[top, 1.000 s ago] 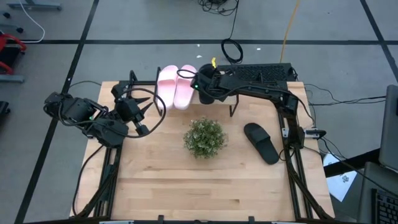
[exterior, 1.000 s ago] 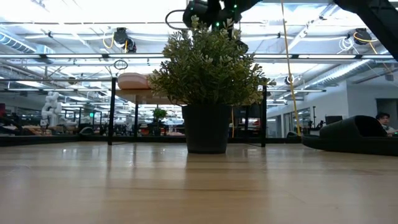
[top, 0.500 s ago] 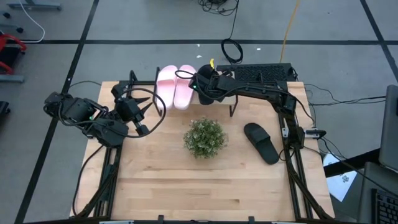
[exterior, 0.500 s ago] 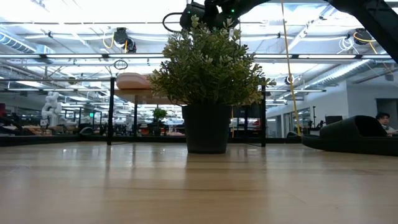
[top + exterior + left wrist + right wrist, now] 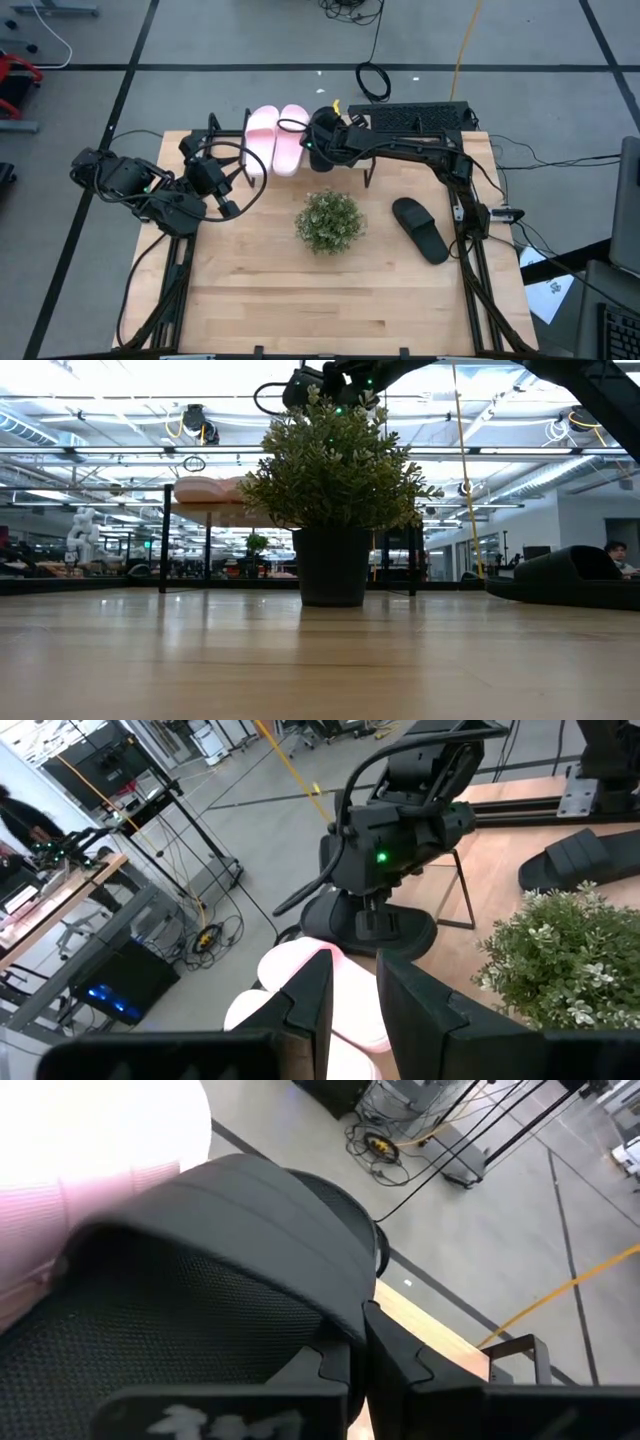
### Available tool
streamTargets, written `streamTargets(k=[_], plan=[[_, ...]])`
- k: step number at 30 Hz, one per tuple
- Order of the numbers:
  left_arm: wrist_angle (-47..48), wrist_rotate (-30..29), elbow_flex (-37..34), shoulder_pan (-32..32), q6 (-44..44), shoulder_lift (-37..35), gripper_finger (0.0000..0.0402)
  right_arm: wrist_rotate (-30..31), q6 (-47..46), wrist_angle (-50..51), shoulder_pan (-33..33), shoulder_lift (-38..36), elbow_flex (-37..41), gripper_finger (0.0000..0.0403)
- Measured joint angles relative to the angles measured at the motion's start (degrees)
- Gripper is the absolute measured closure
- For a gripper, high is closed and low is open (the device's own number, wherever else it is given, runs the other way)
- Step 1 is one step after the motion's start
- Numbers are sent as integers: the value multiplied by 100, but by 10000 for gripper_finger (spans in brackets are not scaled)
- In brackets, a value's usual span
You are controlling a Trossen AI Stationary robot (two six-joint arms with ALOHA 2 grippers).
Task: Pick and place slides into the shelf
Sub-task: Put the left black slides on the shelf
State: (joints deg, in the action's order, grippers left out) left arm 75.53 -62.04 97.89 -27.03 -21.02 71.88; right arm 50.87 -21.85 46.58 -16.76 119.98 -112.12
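Note:
Two pale pink slides (image 5: 275, 140) lie side by side on the shelf (image 5: 212, 513) at the table's far edge. They also show in the left wrist view (image 5: 300, 995). My right gripper (image 5: 322, 145) is shut on a black slide (image 5: 370, 925) right beside the pink pair, at shelf height. The second black slide (image 5: 420, 229) lies flat on the table at the right. My left gripper (image 5: 228, 192) hangs open and empty left of the shelf. My right gripper comes at the black slide from the right, fingers slanting down to the left. The edge of its broad strap (image 5: 352, 1318) runs in between the two fingers (image 5: 400, 1360). The slide sits level against the nearer pink slide. I cannot tell whether its sole rests on the shelf.
A small green potted plant (image 5: 328, 221) stands mid-table, in front of the shelf. The shelf's thin black legs (image 5: 165, 540) stand on the tabletop. Bare wood lies toward the near edge (image 5: 320, 310).
My right gripper has gone toward the table's left edge with the black slide. The shelf and the two pink slides on it have slid the same way, toward the left.

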Motion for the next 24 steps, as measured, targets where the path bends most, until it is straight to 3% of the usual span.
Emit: streamTargets(k=[7, 24], plan=[[-2, 0, 0, -2, 16, 0, 316, -414, 66, 36, -3, -9, -2, 376], [-2, 7, 0, -2, 33, 0, 316, -646, 151, 260, -3, -28, 0, 288]])
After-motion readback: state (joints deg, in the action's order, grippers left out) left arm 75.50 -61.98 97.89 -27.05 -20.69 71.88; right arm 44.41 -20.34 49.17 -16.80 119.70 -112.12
